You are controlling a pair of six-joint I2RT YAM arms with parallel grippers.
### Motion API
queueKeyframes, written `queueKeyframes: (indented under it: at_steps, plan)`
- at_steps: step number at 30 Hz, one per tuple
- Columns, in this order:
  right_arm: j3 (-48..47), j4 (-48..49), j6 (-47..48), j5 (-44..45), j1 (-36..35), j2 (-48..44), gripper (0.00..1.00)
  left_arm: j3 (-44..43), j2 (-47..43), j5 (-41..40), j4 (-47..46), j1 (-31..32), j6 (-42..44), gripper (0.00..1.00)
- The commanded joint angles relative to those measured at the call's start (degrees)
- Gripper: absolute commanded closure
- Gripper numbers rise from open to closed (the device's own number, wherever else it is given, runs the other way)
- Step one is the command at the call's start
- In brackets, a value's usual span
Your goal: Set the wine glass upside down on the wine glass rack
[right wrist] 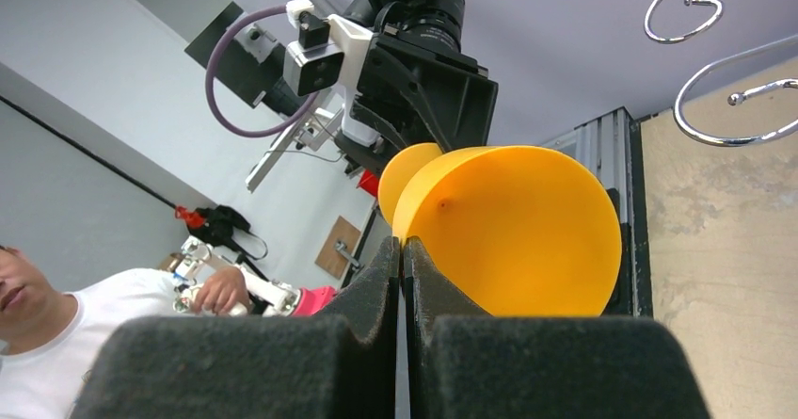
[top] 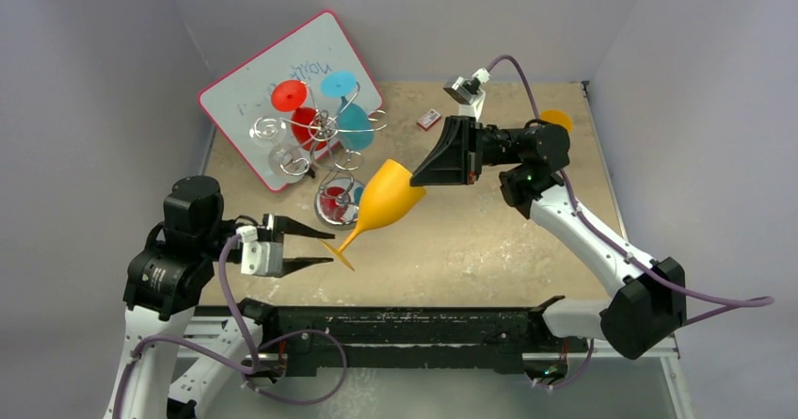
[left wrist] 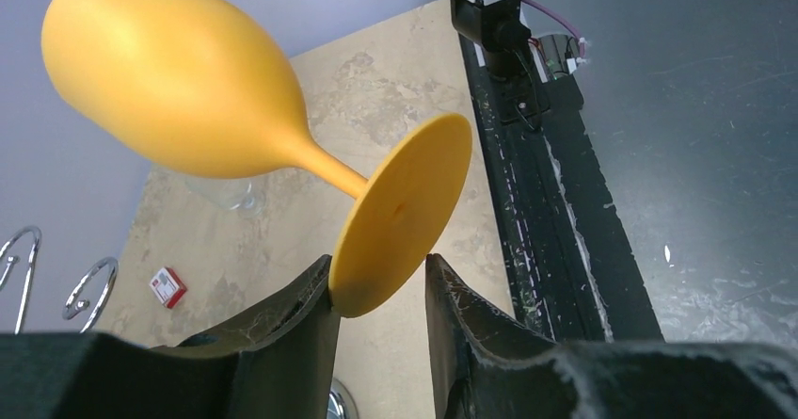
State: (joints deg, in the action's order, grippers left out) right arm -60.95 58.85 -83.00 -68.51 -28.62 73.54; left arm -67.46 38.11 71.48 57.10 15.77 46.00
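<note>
An orange wine glass (top: pixel 388 198) hangs tilted above the table, bowl up to the right, foot (top: pixel 341 249) down to the left. My right gripper (top: pixel 416 176) is shut on the bowl's rim, seen in the right wrist view (right wrist: pixel 403 245) pinching the orange wall (right wrist: pixel 527 231). My left gripper (top: pixel 325 248) is open, its jaws on either side of the foot (left wrist: pixel 400 217); the foot's edge sits against one finger (left wrist: pixel 306 297), with a gap to the other. The wine glass rack (top: pixel 325 136), silver wire on a round shiny base (top: pixel 339 204), stands just beyond and holds red, teal and clear glasses.
A pink-framed whiteboard (top: pixel 235 89) lies under and behind the rack. A small red-and-white box (top: pixel 429 119) and an orange disc (top: pixel 557 118) sit at the back right. A black rail (top: pixel 405 330) runs along the near edge. Scroll arms show in the right wrist view (right wrist: pixel 715 108).
</note>
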Motion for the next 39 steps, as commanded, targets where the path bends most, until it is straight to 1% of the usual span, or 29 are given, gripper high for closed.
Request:
queueKeyframes:
  at_steps: [1,3,6,8,11,13,14,16,19,20,22,24,28,30,33,35,36,37,38,39]
  plan:
    - [-1.9,0.3,2.7,1.0,-0.3,-0.6,1.0,-3.1,0.8,3.7,2.0,-0.1,4.2,0.67]
    - [-1.9,-0.6,3.2,1.0,-0.3,-0.7,1.0,-3.5,0.9,4.0,2.5,-0.2,4.5,0.74]
    - [-1.9,-2.2,4.3,1.3,-0.3,-0.9,1.0,-3.6,0.9,3.8,2.7,-0.2,4.6,0.91]
    - [-2.0,-3.8,5.4,1.7,-0.2,-1.3,1.0,-3.7,0.9,3.5,2.7,-0.2,4.7,1.0]
    - [-1.8,-7.2,7.8,2.8,-0.2,-2.3,0.99,-4.0,1.0,3.2,3.3,-0.1,4.7,1.0]
    - [-1.8,-11.0,11.6,4.2,-0.3,-3.5,0.9,-4.2,1.2,3.1,4.2,-0.1,4.8,1.0]
    - [-1.9,-14.1,13.7,5.4,-0.3,-4.3,0.8,-4.3,1.3,3.0,4.8,-0.1,4.7,1.0]
    - [-2.4,-20.8,18.6,8.2,-0.3,-5.9,0.66,-4.4,1.6,3.0,5.9,-0.2,4.8,1.0]
    - [-3.0,-30.0,24.7,12.0,-0.2,-8.5,0.5,-4.5,1.8,2.7,7.1,-0.2,4.9,1.0]
    - [-2.8,-32.0,25.8,12.9,-0.3,-9.4,0.46,-4.5,1.6,2.6,7.4,-0.3,4.9,1.0]
    - [-2.7,-34.0,28.4,16.2,-0.3,-11.7,0.43,-4.7,1.5,2.2,7.7,-0.3,4.8,1.0]
    - [-3.5,-36.7,34.0,19.8,-0.3,-13.5,0.41,-5.0,1.6,1.9,7.7,-0.4,4.4,1.0]
    - [-6.3,-44.8,44.4,24.1,-0.5,-16.4,0.41,-6.5,2.0,0.7,7.7,-0.7,3.4,1.0]
    - [-7.1,-46.3,47.2,24.8,-0.6,-17.5,0.41,-7.7,2.1,-0.4,6.6,-1.0,2.1,1.0]
    - [-8.2,-46.5,49.9,24.1,-1.1,-18.2,0.41,-8.9,2.0,-1.8,1.8,-1.4,-4.0,1.0]
    - [-8.5,-47.2,52.1,24.5,-1.7,-18.3,0.41,-9.1,1.7,-5.2,-4.3,-1.6,-11.3,1.0]
    - [-8.6,-48.0,52.9,25.2,-1.9,-18.1,0.41,-8.7,1.2,-8.2,-9.3,-1.6,-17.8,1.0]
    - [-8.7,-48.9,53.6,25.9,-2.0,-18.0,0.41,-7.6,0.4,-10.8,-16.6,-1.6,-26.1,1.0]
    - [-8.7,-49.4,54.0,26.3,-2.0,-17.8,0.41,-6.0,-1.1,-16.7,-27.4,-1.6,-38.1,1.0]
    - [-8.7,-49.7,54.2,26.4,-2.0,-17.5,0.41,-4.4,-2.8,-21.2,-33.2,-1.6,-43.8,1.0]
